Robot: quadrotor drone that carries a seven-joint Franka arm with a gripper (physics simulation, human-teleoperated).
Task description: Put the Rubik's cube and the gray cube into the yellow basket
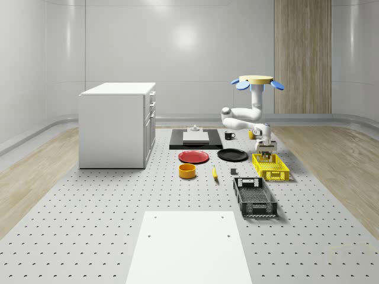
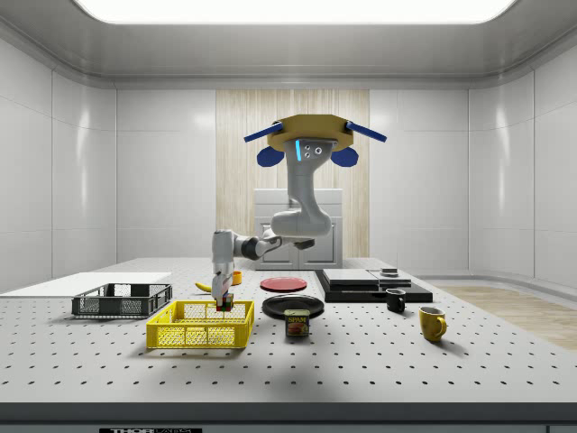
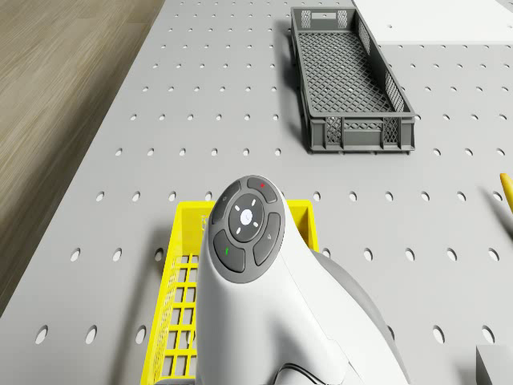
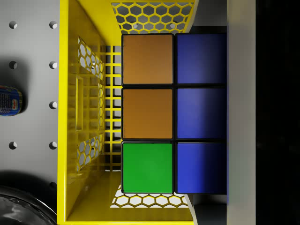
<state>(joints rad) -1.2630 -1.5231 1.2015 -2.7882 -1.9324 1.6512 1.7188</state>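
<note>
Between the fingers of the claw (image 2: 222, 301), the Rubik's cube (image 4: 173, 112) hangs low inside the yellow basket (image 2: 200, 335), near the end of the basket closest to the black plate (image 2: 293, 305). The wrist view shows orange, green and blue tiles with the basket's mesh floor and honeycomb walls directly beyond them, so the cube is over the basket's inside and not past its rim. Whether it already touches the floor of the basket cannot be told. The claw is closed on the cube, a grey finger lying along its blue face.

The arm reaches down and outward from the drone (image 1: 257, 82), which hovers well above the worktop (image 1: 106, 225), over the area just behind the basket and beside the black plate. In the drone view the arm's wrist covers the near end of the basket.

As a judgement, the first half of the task is nearly done: the cube needs only to be let go. The gray cube stands on the worktop between the basket and the banana, and the basket holds nothing else, so that second fetch appears to be left entirely. A dark gray crate (image 1: 255, 197) stands near the basket, apart from it.
</note>
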